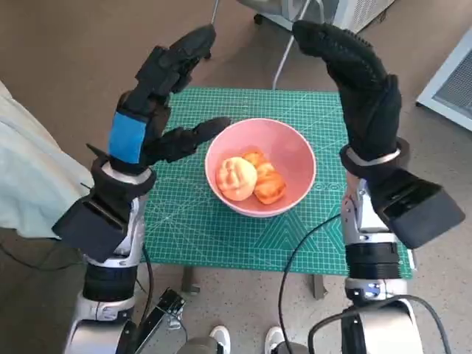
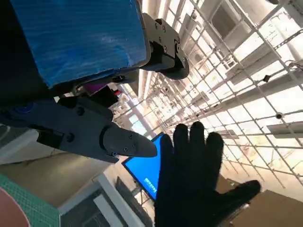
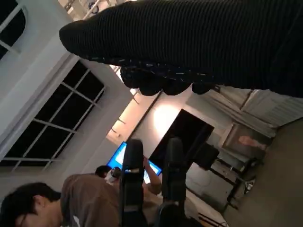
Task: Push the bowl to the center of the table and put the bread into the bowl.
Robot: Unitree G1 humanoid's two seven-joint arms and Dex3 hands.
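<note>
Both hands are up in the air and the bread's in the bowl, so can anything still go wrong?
Possibly. The left hand hangs open close to the pink bowl; lowering carelessly, it might knock the rim and shift it. The bread is piled, so a bump could roll a piece out. The right hand is farther away, a smaller risk.

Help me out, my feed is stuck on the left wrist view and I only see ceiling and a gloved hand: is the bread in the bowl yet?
Observer: Yes. The head view shows the bread lying inside the pink bowl.
Operator: Where does the bowl sit?
Observer: On the green cutting mat, roughly at its middle.
Operator: Is my left hand touching it?
Observer: No. The left hand is raised beside the bowl, holding nothing, fingers apart.
Operator: And the right hand?
Observer: The right hand is also lifted, on the bowl's other side, holding nothing.
</note>
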